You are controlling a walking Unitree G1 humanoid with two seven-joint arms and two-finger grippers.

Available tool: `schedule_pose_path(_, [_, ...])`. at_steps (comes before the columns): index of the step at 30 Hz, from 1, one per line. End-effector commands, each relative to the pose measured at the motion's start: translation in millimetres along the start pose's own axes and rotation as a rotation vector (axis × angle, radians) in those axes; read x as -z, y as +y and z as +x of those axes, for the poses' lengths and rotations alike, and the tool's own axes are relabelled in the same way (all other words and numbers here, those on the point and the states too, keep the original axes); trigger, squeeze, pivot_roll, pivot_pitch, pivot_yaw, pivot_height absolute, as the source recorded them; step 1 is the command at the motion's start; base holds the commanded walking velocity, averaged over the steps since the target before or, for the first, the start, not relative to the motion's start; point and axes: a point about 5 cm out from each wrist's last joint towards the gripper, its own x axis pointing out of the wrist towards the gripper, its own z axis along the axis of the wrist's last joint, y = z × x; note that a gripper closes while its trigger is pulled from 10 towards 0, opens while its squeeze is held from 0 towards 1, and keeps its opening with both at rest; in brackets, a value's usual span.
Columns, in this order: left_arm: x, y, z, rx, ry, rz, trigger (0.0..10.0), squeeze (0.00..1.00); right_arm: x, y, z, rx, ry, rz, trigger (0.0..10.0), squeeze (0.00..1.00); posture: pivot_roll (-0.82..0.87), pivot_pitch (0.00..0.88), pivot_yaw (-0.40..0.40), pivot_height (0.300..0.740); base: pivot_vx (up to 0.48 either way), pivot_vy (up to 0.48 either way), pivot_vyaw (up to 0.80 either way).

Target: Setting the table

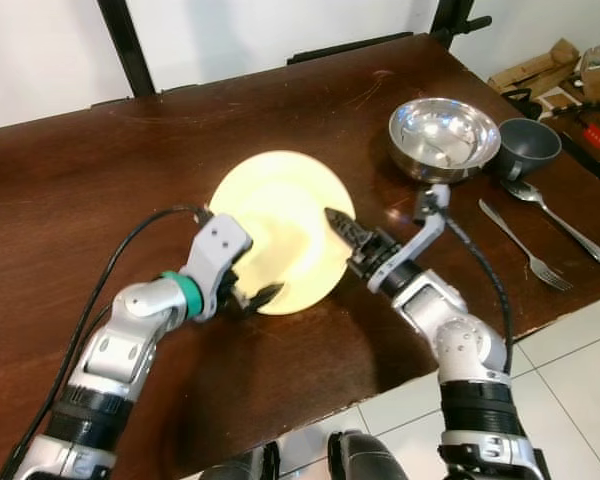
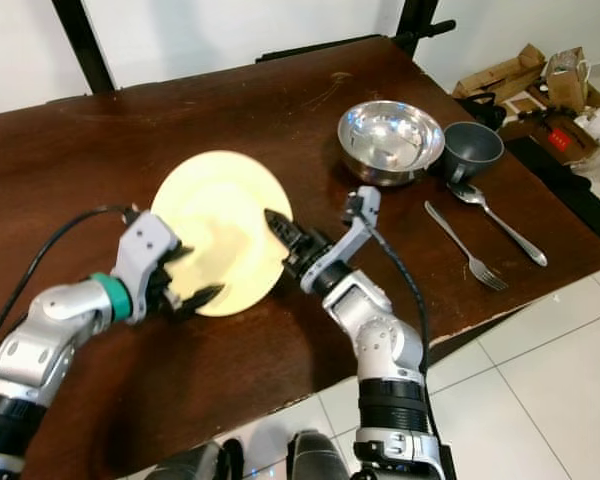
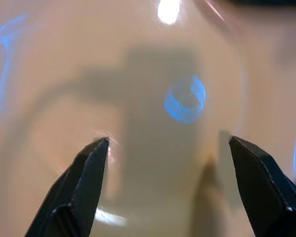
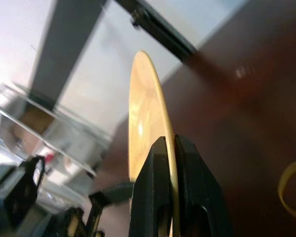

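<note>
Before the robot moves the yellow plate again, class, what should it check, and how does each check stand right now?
1. Right gripper clamped on the yellow plate rim: ok.
2. Left gripper open, jaws over the plate's face: ok.
3. Plate flat on the table: no, held tilted.
4. Steel bowl and grey cup apart from plate: ok.
5. Fork and spoon lie right of the arms: ok.

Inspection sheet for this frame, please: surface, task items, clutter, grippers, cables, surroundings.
Surface: dark wooden table, scuffed.
Job's things: yellow plate mid-table; steel bowl, grey cup, spoon and fork on the right side.
Clutter: nothing seen on the table.
Grippers: right gripper shut on the plate rim; left gripper open over the plate.
Cables: black cable along left arm, another along right arm.
Surroundings: white tile floor; cardboard boxes beyond the table.
</note>
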Motion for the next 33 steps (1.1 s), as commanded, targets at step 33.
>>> schedule_pose_path(33, [-6.7,21.2,-29.5,-0.135,-0.155,-0.595,10.0,0.00,-38.5,22.8,-19.6,-0.092,-0.154,0.004,0.0,0.00,-0.07,0.053,0.063,0.740,0.000,0.000,0.00])
